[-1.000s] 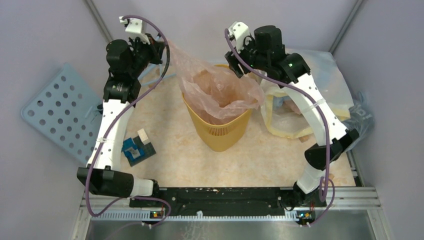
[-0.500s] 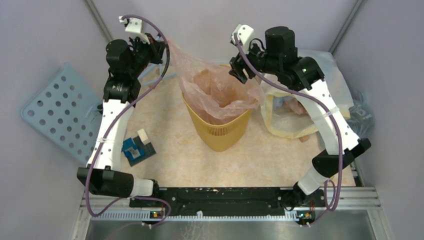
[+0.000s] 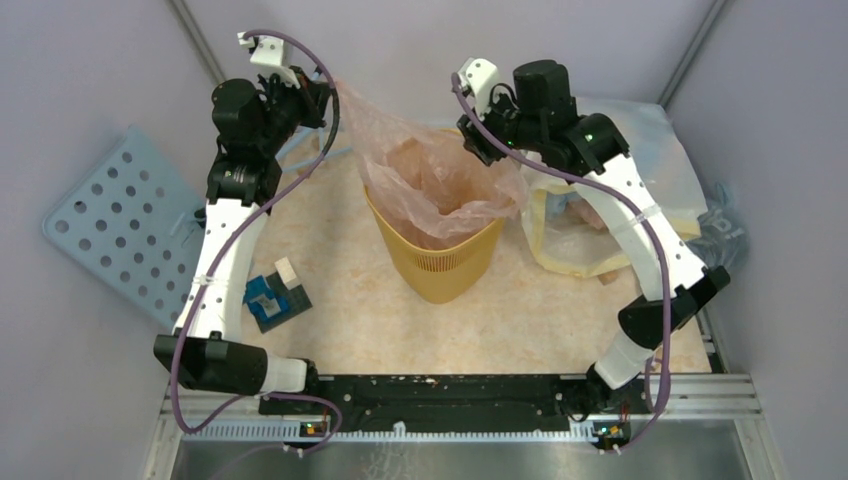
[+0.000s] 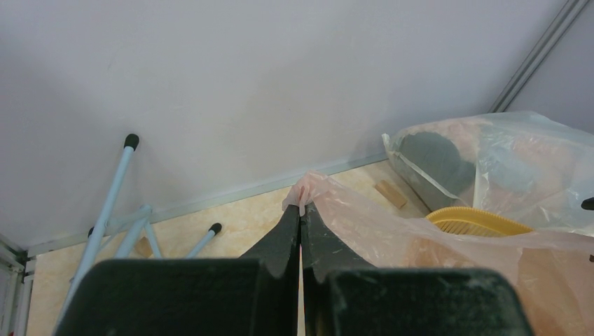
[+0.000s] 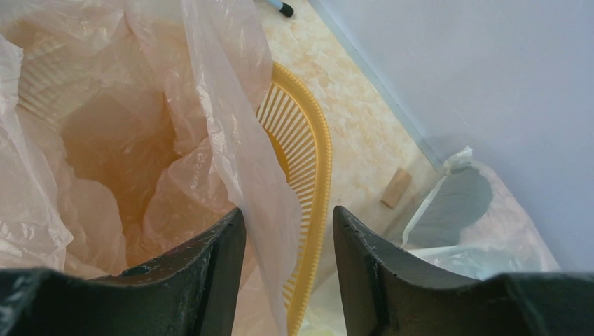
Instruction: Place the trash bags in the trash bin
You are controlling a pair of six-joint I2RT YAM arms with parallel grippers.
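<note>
The pale pink trash bag (image 3: 440, 180) sits with its lower part inside the yellow-orange trash bin (image 3: 440, 265), its mouth spread above the rim. My left gripper (image 3: 318, 100) is shut on the bag's far-left corner (image 4: 302, 190) and holds it up and taut. My right gripper (image 3: 480, 148) hangs over the bin's right rim with its jaws apart. In the right wrist view a fold of the bag (image 5: 238, 140) and the bin's ribbed rim (image 5: 319, 161) lie between the fingers of the right gripper (image 5: 288, 217), which do not pinch them.
A large whitish-yellow sack (image 3: 600, 215) lies right of the bin, with a grey-blue bag (image 3: 725, 235) beyond it. A light blue perforated panel (image 3: 120, 225) leans at the left. Small blue and black blocks (image 3: 275, 295) lie near the left arm. A wooden block (image 5: 396, 187) sits by the back wall.
The right arm shifted around the bin's right rim and its jaws have narrowed somewhat. The left gripper holds the bag corner in the same place.
</note>
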